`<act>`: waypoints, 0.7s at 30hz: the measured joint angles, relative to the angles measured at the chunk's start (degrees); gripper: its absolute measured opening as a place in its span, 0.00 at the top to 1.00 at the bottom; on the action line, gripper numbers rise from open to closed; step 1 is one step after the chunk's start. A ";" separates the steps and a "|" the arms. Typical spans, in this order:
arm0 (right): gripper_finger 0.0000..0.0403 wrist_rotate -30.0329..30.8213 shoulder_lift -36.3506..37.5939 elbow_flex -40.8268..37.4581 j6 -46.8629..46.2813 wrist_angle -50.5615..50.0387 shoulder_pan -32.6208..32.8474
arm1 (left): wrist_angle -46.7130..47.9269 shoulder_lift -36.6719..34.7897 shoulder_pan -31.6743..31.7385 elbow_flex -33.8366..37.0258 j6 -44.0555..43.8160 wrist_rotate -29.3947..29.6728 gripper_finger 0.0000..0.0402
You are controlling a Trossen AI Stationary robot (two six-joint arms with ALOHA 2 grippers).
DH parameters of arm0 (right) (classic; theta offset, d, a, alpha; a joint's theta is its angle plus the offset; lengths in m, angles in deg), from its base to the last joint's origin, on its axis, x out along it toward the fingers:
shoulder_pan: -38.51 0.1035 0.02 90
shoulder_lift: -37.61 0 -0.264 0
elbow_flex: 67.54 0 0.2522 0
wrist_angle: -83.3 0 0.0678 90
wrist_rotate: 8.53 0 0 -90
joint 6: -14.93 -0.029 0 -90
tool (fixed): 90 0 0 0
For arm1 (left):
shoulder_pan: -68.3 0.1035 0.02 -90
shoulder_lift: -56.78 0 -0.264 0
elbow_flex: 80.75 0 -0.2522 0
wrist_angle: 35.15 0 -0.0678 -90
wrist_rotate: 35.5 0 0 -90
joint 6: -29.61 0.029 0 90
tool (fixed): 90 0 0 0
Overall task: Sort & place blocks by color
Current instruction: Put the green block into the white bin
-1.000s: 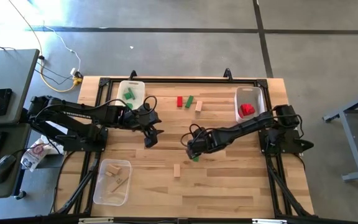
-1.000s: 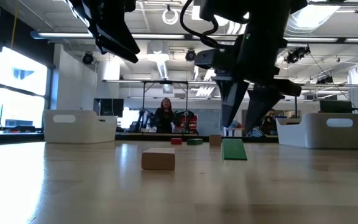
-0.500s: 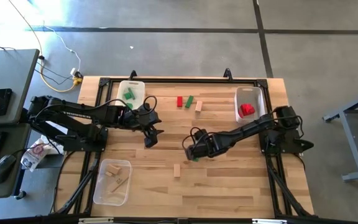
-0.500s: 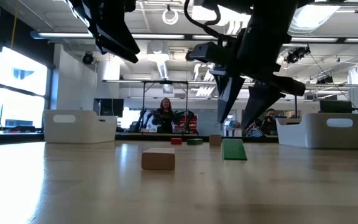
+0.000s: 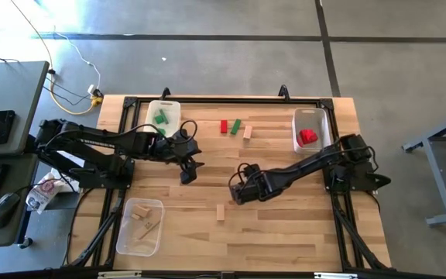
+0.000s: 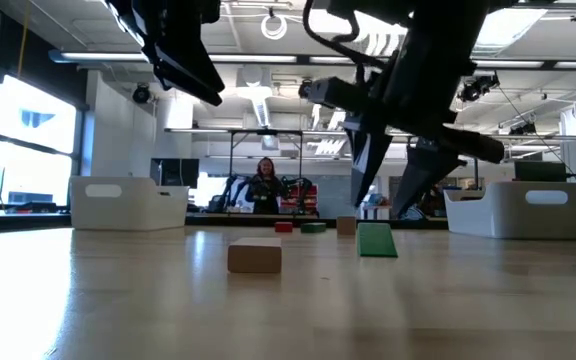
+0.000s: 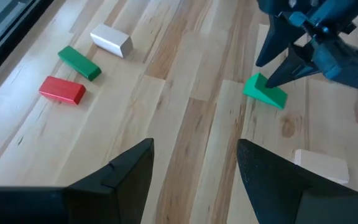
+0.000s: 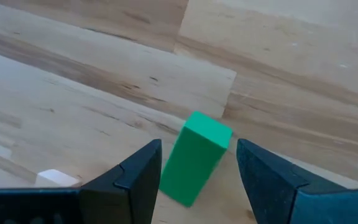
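A green block (image 8: 196,157) rests on the wooden table; in the low view the green block (image 6: 375,240) sits just under my right gripper (image 6: 378,210). My right gripper (image 8: 197,144) is open, and its fingers stand on either side of the block without touching it. In the high view my right gripper (image 5: 237,192) hides the block. My left gripper (image 5: 186,173) hangs open above the table's middle left, holding nothing. From the left wrist the green block (image 7: 265,91) shows below the right gripper (image 7: 269,71).
A natural block (image 6: 254,256) lies near the near edge. A red block (image 7: 62,90), another green block (image 7: 79,63) and a natural block (image 7: 111,40) lie toward the far edge. Three bins: one with green blocks (image 5: 163,116), one with red (image 5: 310,132), one clear (image 5: 140,225).
My right gripper has moved a little toward the table's near edge and now stands over the green block, covering it in the high view. The block has stayed where it was.
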 joint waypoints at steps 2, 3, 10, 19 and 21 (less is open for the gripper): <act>0.52 0.01 -0.96 0.00 -0.02 0.09 0.00 | -0.16 0.48 0.00 0.00 0.00 -0.02 0.46; 0.52 0.06 -1.23 0.00 -0.07 0.09 0.00 | -0.10 0.85 0.00 0.00 0.02 -0.08 0.46; 0.52 0.57 -2.14 0.00 -0.25 1.92 -0.25 | -0.03 2.88 -0.06 -0.01 1.09 -0.47 0.46; 0.52 -0.13 -3.82 0.00 -0.67 1.86 -0.66 | 0.21 4.89 -0.04 0.02 1.53 -0.45 0.46; 0.52 -0.25 -4.21 0.00 -0.62 2.30 -0.66 | -0.03 4.97 -0.04 0.00 1.53 -0.41 0.46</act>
